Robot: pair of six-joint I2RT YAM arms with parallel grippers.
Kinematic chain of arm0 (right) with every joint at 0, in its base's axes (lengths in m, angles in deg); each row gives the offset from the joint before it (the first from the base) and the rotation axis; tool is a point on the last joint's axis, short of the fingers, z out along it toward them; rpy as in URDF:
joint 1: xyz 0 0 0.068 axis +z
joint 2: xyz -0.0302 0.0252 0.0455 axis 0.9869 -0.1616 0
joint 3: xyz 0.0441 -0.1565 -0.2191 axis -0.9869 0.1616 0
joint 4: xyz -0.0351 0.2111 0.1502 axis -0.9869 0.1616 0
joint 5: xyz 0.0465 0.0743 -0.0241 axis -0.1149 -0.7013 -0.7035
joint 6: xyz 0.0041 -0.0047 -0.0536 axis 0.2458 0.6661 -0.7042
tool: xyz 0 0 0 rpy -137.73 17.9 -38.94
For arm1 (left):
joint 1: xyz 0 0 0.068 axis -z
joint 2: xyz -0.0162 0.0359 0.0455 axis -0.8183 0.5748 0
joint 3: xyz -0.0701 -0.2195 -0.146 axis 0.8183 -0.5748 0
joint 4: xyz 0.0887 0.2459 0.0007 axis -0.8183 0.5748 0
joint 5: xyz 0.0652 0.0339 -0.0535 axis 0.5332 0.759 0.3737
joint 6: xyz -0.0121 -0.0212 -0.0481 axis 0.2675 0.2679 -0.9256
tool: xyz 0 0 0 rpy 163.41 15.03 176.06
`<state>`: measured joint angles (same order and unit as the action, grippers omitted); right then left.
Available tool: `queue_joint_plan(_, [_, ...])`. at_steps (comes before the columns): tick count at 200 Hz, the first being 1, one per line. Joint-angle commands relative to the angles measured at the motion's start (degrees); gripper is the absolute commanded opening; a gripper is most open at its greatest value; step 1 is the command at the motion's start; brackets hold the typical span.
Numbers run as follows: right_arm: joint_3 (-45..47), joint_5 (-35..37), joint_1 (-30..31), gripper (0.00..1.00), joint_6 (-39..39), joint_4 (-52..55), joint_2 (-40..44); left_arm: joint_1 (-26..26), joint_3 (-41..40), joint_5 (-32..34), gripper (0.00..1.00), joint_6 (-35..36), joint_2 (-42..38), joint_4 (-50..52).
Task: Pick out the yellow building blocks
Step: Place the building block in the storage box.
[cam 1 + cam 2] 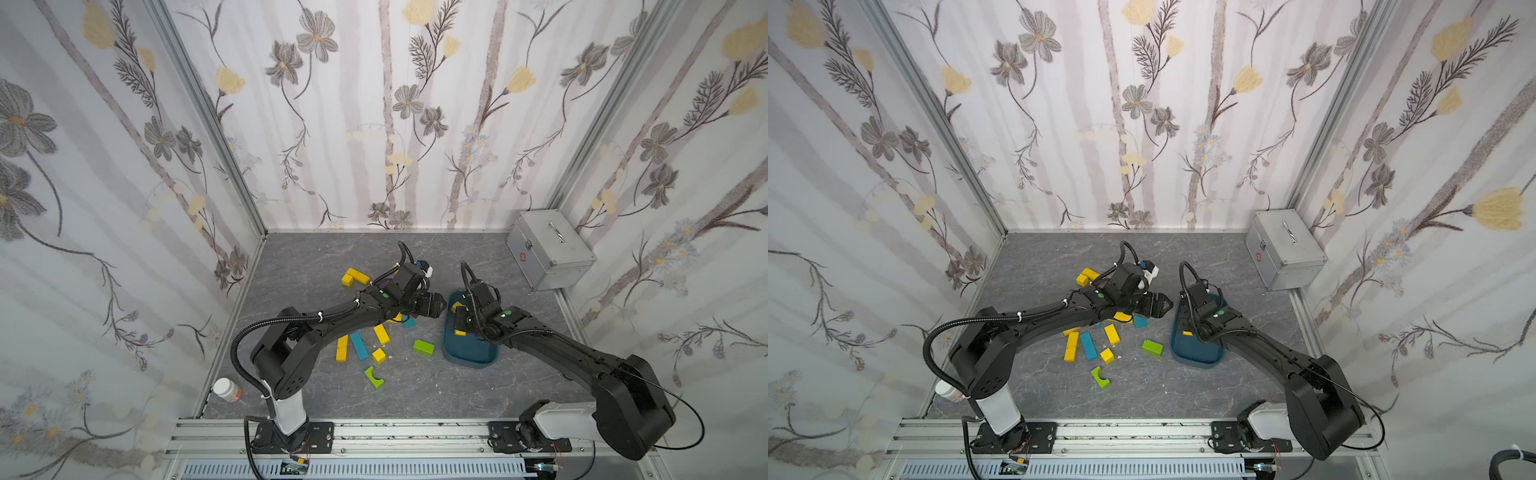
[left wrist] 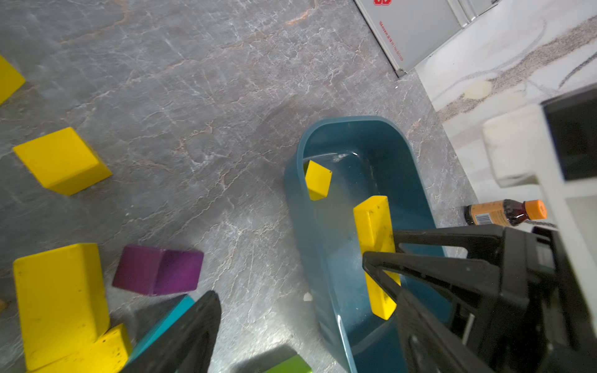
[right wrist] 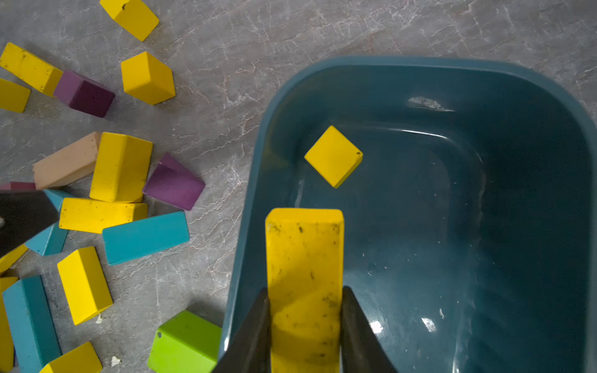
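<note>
My right gripper (image 3: pixel 305 290) is shut on a long yellow bar (image 3: pixel 303 258), holding it over the teal tray (image 3: pixel 420 61). A yellow cube (image 3: pixel 333 156) lies inside the tray. In both top views the right gripper (image 1: pixel 459 322) hangs over the tray's left part. My left gripper (image 2: pixel 307 300) is open with nothing between its fingers, just left of the tray (image 1: pixel 469 359) and above the block pile. More yellow building blocks lie on the floor: a bar (image 1: pixel 341 348), a shorter bar (image 1: pixel 381 334), a cube (image 1: pixel 378 355) and a far group (image 1: pixel 355 276).
Green blocks (image 1: pixel 423 347) (image 1: pixel 374 376), a teal bar (image 1: pixel 358 345), purple blocks (image 2: pixel 158 269) and a peach bar (image 3: pixel 66 161) mix with the yellow ones. A metal case (image 1: pixel 548 253) stands back right. A white bottle (image 1: pixel 227 389) lies front left, a brown bottle (image 2: pixel 504 213) beyond the tray.
</note>
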<state>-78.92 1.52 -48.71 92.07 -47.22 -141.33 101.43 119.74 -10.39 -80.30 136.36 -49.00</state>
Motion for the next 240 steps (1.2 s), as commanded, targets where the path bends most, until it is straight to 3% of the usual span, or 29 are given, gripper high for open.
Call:
queue_joint_plan(1, [0.43, -0.97, -1.02, 0.28, -0.06, -3.55, 0.17, 0.21, 1.96, -1.77, 0.86, -0.66, 1.24, 0.87])
queue_joint_plan(127, [0.89, -0.46, -6.71, 0.30, -3.88, -5.72, -3.69, 2.25, 13.16, -5.90, 0.83, -0.81, 9.01, 3.43])
queue_joint_plan(240, [-0.06, -0.35, -8.67, 0.32, -6.48, -6.62, -7.85, 2.58, 13.13, -4.74, 0.84, 0.33, 8.28, 6.27])
